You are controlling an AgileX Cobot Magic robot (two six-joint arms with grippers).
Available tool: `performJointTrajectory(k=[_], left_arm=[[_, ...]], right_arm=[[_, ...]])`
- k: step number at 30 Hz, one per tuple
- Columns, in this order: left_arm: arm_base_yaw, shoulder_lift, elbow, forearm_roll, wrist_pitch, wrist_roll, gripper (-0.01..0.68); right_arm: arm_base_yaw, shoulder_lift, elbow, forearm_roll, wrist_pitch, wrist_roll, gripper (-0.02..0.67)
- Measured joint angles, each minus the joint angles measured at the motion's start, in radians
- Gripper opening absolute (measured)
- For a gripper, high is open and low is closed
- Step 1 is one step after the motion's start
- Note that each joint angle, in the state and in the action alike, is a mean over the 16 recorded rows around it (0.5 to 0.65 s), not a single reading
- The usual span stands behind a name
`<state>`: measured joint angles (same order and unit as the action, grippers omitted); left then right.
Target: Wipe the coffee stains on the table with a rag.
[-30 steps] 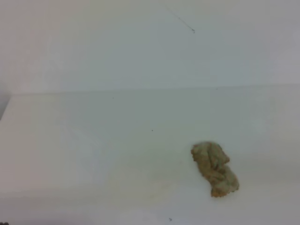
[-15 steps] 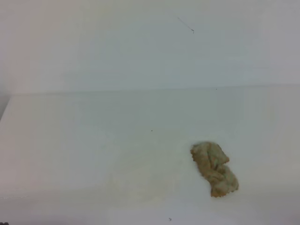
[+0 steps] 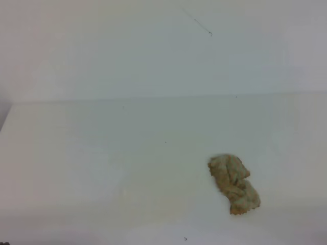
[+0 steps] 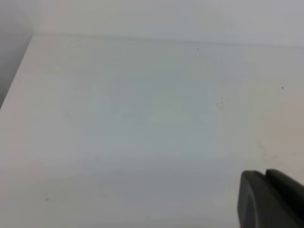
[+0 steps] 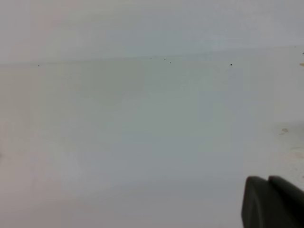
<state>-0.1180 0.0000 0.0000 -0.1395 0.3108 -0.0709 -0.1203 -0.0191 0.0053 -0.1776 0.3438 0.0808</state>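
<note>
While I watch from the exterior high view, I see the rag (image 3: 234, 184) lying crumpled on the white table (image 3: 102, 153), toward the near right, with no arm close to it. In the left wrist view, the left end effector (image 4: 271, 199) shows only as a dark corner at the near right; I cannot tell its width. In the right wrist view, the right end effector (image 5: 273, 202) is closed tight on nothing, with faint tan specks (image 5: 285, 130) just beyond it.

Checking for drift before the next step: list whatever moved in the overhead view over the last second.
Nothing visibly changed. The rag lies crumpled in the same spot on the white table, and no arm has come into the overhead view.
</note>
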Motion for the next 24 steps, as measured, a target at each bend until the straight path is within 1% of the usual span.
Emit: performJointTrajectory(k=[24], left_arm=[[0.0,0.0,0.0,0.0,0.0,0.0,-0.002]], right_arm=[[0.0,0.0,0.0,0.0,0.0,0.0,0.001]])
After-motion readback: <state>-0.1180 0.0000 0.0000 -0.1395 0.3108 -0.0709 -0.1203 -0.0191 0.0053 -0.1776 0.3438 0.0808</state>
